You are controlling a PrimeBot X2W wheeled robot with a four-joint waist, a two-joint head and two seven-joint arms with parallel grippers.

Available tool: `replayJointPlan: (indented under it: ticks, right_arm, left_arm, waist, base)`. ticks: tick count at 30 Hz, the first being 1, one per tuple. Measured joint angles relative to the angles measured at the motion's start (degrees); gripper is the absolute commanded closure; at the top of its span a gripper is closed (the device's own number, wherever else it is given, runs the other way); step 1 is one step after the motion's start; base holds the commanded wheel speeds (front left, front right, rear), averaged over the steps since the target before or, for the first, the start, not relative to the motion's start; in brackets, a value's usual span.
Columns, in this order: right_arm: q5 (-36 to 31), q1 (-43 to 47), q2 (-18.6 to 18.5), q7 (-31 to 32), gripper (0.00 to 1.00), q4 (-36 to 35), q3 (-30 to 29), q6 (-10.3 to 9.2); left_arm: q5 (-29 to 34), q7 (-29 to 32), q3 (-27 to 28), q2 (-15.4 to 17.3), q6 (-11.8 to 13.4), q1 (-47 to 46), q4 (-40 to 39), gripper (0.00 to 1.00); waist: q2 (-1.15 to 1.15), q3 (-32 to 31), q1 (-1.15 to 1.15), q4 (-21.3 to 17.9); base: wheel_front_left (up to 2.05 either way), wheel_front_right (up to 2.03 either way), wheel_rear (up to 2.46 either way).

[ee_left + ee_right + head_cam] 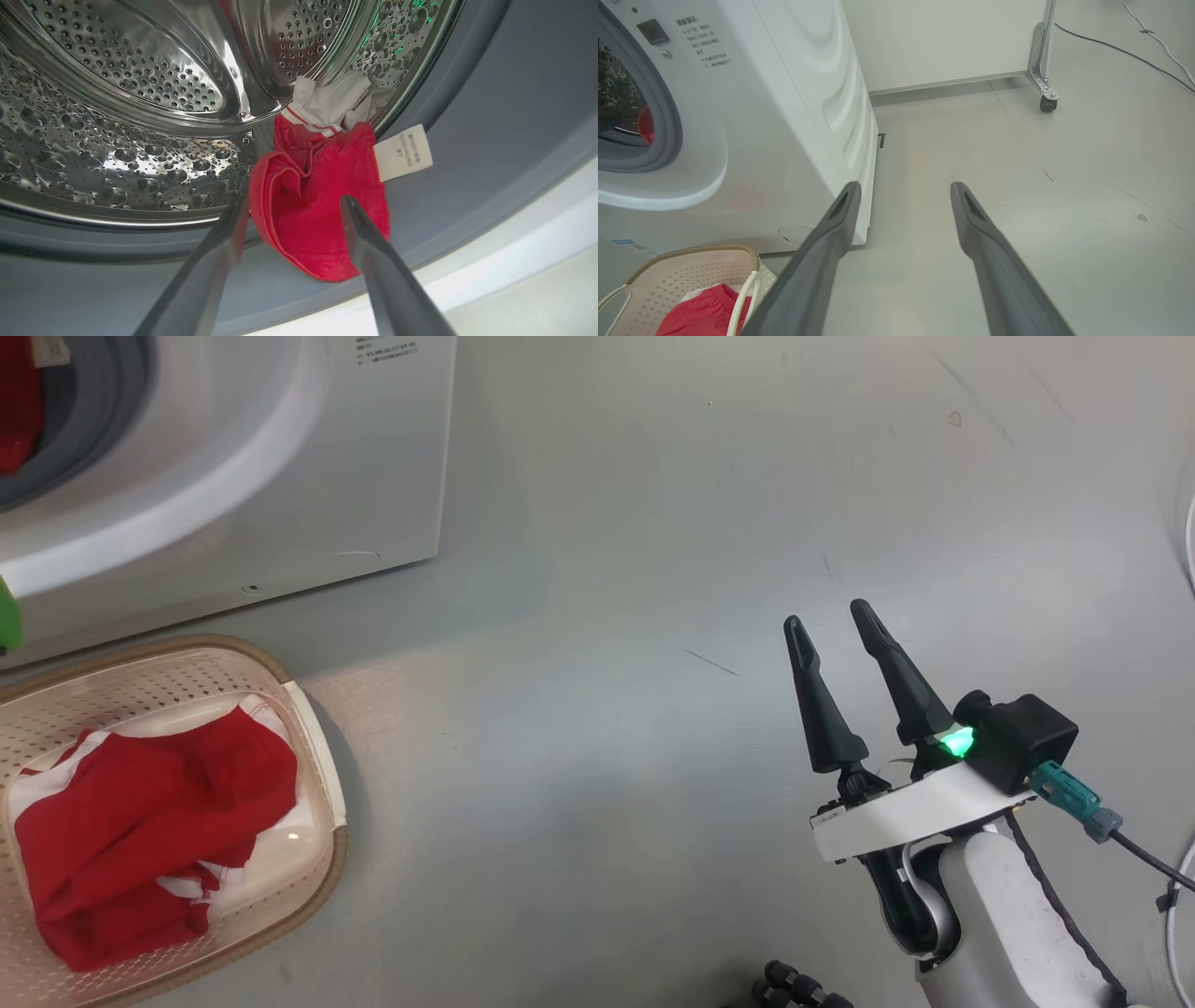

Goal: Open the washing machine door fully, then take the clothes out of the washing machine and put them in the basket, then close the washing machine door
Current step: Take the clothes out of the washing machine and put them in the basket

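Left pincer (294,200): jaws wide open, gripping nothing. Its two fingers point into the mouth of the washing machine (355,476) and straddle the red garment (303,177). In the left wrist view the right finger overlaps the cloth edge; can't tell if it actually touches.

The red garment is bunched on the front lip of the steel drum (117,140), with its lower fold hanging out over the grey gasket (490,116). White striped trim sits at its top against the drum wall, and a white label (404,151) sticks out on the side. The left arm reaches inside the opening, angled along the lower rim.

Right pincer (826,613): jaws also fully apart, empty, touching nothing. It hangs over bare floor (607,709) with its fingers pointing up and slightly left in the head view, well apart from the machine and the basket (187,644). The pale forearm rises from the lower right corner, with a green light (957,742) lit at the wrist. The right wrist view looks past the machine's front corner; a bit of red shows inside the round opening.

The basket sits on the floor just in front of the machine, low left in the head view. A second red garment (140,821) with white trim lies crumpled inside it.
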Motion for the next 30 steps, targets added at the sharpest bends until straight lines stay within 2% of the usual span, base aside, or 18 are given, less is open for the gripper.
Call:
replayJointPlan:
  ticks: [8, 21, 30]
  right_arm:
    - [0.70, -1.03, 0.04, 0.00, 0.00, -0.68, -0.27, -0.02]
    - [1.16, -1.40, 0.07, 0.00, 0.00, -1.12, 0.29, -0.09]
    - [1.26, -2.07, 0.09, 0.00, 0.00, -1.45, 0.71, -0.19]
  left_arm:
    - [-0.34, 2.78, 0.58, 0.88, 0.08, -4.33, 4.05, 0.00]
    - [-0.32, 6.46, 0.26, 1.18, 0.60, -11.35, 9.68, 0.00]
    - [1.59, 8.25, -1.31, 2.50, 0.93, -15.02, 13.04, 0.00]
  waist:
    - [0.00, 1.43, 0.00, -1.90]
    - [0.00, 2.80, 0.00, -2.61]
    - [0.00, 3.83, 0.00, -3.06]
  base:
    - [0.00, 0.00, 0.00]
    - [0.00, 0.00, 0.00]
    - [0.00, 0.00, 0.00]
